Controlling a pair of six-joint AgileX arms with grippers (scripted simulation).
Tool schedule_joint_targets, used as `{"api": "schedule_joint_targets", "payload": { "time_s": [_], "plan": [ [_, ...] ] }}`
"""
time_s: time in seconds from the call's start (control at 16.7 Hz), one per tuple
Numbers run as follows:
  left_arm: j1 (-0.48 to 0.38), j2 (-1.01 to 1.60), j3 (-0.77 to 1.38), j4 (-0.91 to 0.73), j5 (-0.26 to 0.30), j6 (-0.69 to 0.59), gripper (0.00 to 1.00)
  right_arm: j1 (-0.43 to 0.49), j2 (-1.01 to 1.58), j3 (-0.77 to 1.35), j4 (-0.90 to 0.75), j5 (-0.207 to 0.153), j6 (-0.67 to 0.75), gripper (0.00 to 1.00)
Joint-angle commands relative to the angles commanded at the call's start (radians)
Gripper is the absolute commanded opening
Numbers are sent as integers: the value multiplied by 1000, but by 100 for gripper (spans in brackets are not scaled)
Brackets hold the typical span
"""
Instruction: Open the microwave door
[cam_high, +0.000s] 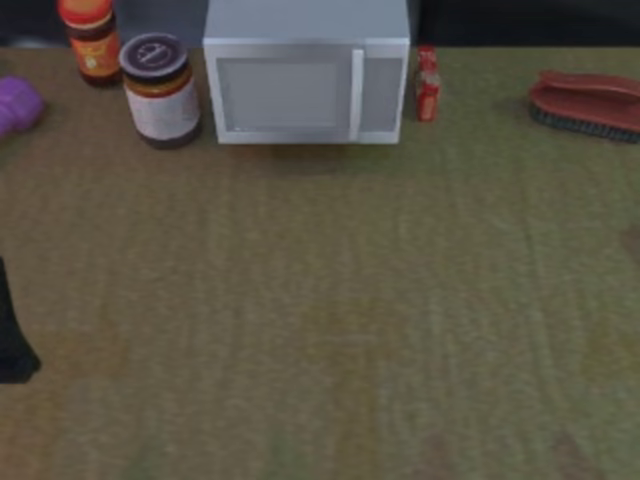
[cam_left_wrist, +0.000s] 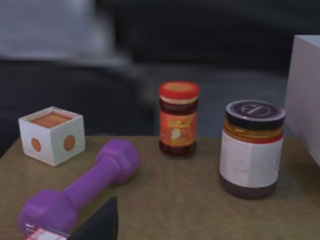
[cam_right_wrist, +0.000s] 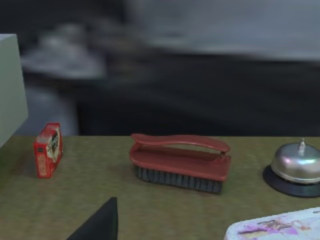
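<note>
Microwave (cam_high: 307, 70) stands shut, well apart from left pincer (cam_high: 15, 345).

From my station, the microwave (cam_high: 306, 70) stands at the far edge of the table (cam_high: 320, 320), centre-left, its door (cam_high: 288, 92) shut and facing the near side. Just left of it stands a jar (cam_high: 160, 90), with a second jar (cam_high: 90, 38) behind and left of that. A dumbbell (cam_high: 18, 105) lies at the far left. A small box (cam_high: 427, 83) stands just right of the microwave; a brush (cam_high: 587, 103) lies well right.
</note>
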Motion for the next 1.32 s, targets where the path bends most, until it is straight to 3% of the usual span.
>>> {"api": "schedule_joint_targets", "payload": {
  "time_s": [0.3,0.54,1.32],
  "plan": [
    [-27,61,62,-22,-15,-23,100,0,0,0,0,0,0,100],
    [-113,291,289,-104,-67,-95,100,0,0,0,0,0,0,100],
    [-528,1703,1459,-553,-321,-437,100,0,0,0,0,0,0,100]
  ]
}}
